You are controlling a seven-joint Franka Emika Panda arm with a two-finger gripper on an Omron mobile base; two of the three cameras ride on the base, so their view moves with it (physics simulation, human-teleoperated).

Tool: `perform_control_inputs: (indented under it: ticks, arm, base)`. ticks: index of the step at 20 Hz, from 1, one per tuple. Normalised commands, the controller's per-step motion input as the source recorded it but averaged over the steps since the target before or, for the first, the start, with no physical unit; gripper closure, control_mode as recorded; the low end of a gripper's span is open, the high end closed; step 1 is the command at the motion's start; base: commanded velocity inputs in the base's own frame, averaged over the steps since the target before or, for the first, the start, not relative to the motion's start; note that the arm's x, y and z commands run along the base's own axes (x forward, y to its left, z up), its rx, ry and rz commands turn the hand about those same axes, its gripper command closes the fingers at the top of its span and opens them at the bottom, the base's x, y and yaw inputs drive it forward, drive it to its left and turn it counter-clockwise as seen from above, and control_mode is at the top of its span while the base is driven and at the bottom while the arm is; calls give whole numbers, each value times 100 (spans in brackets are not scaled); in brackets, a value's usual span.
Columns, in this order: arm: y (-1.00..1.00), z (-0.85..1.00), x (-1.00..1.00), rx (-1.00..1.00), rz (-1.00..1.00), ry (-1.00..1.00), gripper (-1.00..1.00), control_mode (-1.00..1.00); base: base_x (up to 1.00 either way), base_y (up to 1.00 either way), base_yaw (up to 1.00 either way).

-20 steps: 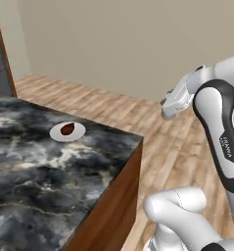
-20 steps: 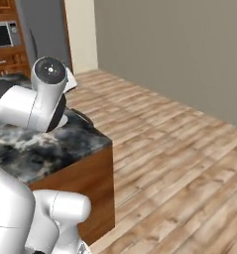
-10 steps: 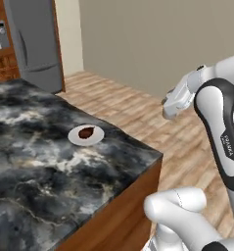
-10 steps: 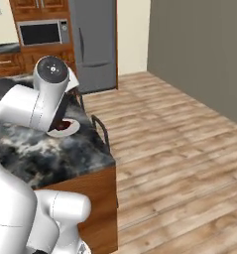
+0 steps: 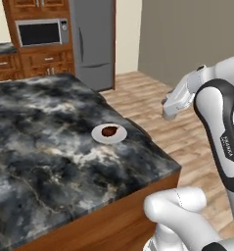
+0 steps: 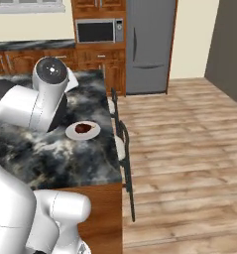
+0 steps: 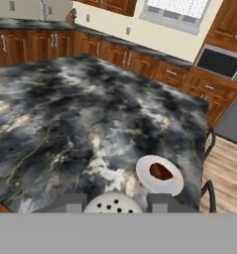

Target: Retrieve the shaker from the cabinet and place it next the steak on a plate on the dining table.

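Hand view: your gripper point(image 7: 113, 204) clamps the shaker point(image 7: 113, 203) at bottom centre; lower it upright beside the steak point(image 7: 161, 171), off the plate point(image 7: 148, 183), lower right.

one plate point(image 5: 108, 134), one steak point(image 5: 109, 131), one shaker point(image 7: 113, 203).

Only text showing: small light lettering is running lengthwise down the dark band on the robot arm point(image 5: 226, 144) in the left base view, well behind the gripper; too blurred to be making out the letters. Nothing readable is appearing on the microwave point(image 6: 98, 31), the fridge point(image 6: 148, 44), the plate point(image 7: 158, 174) or the marble table point(image 7: 80, 124) ahead of the gripper.
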Motion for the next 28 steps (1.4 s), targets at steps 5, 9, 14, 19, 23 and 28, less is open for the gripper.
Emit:
perform_control_inputs:
  ticks: [5, 9, 14, 19, 23, 28]
  arm:
    - [0, 0, 0, 0, 0, 0, 100, 100]
    - [0, 0, 0, 0, 0, 0, 100, 100]
    - [0, 0, 0, 0, 0, 0, 100, 100]
    - [0, 0, 0, 0, 0, 0, 100, 100]
    - [0, 0, 0, 0, 0, 0, 100, 100]
    - [0, 0, 0, 0, 0, 0, 100, 100]
  base:
    - [100, -4, 38]
    - [100, -4, 27]
    - [100, 0, 21]
    - [100, 0, 15]
    - [100, 0, 14]
    - [31, -2, 9]
